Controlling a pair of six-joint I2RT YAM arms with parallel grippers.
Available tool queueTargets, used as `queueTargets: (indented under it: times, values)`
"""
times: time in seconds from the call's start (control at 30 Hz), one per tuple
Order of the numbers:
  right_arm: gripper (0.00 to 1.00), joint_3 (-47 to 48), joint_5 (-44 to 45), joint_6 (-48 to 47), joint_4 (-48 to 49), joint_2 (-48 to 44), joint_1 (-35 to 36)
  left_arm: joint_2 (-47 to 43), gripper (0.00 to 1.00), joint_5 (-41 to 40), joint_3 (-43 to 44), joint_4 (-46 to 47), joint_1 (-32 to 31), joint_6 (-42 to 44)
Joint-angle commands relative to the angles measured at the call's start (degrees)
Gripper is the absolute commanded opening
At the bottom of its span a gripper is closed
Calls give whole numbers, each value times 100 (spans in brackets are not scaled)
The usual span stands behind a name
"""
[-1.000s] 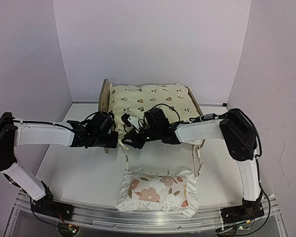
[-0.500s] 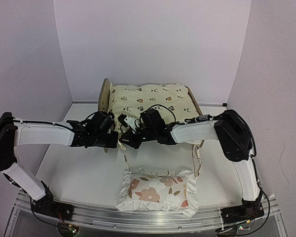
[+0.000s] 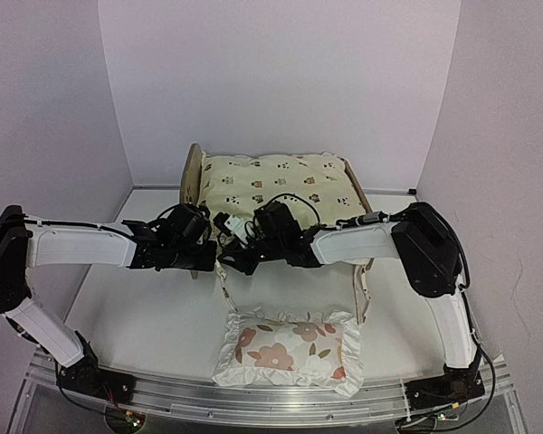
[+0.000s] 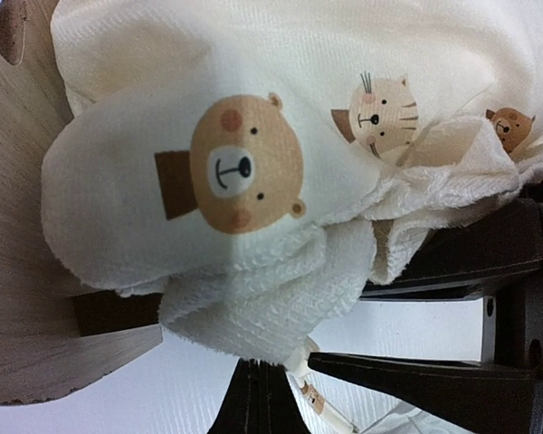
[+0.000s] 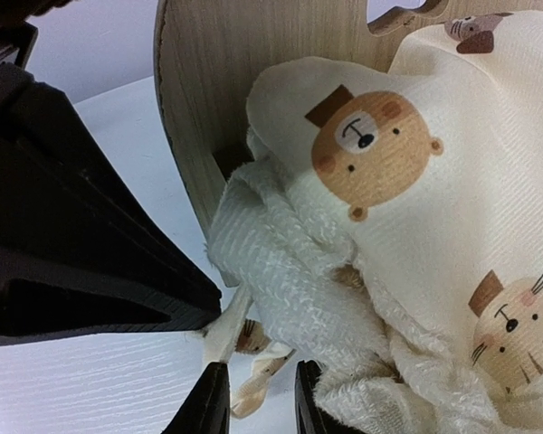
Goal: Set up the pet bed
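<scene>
Where the cushion (image 5: 416,181) bunches against the pet bed (image 5: 217,72) at near left, my left claw (image 4: 253,398) is shut; my right claw (image 5: 258,402) stands slightly open around a tie string (image 5: 247,339).

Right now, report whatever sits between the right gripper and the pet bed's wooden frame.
The cream cushion is in the way: its bunched corner lies against the pet bed end board, directly ahead of the right gripper, and its tie string dangles between the open jaws. The left gripper crowds alongside.
</scene>
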Motion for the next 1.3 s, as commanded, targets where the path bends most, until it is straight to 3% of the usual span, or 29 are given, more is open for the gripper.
queueTargets:
  times: [0.0,0.3,0.77,1.27]
  values:
    - [28,-17,166,-95,-137,136,52,16,0,58,157,66,23,88]
    - [32,29,342,-114,-195,206,192,-143,0,141,165,-20,24,71]
    - [32,-1036,790,-18,145,-537,224,-116,0,146,211,-81,24,115]
    - [21,-778,1319,-130,461,-383,201,-151,0,175,212,-177,27,113]
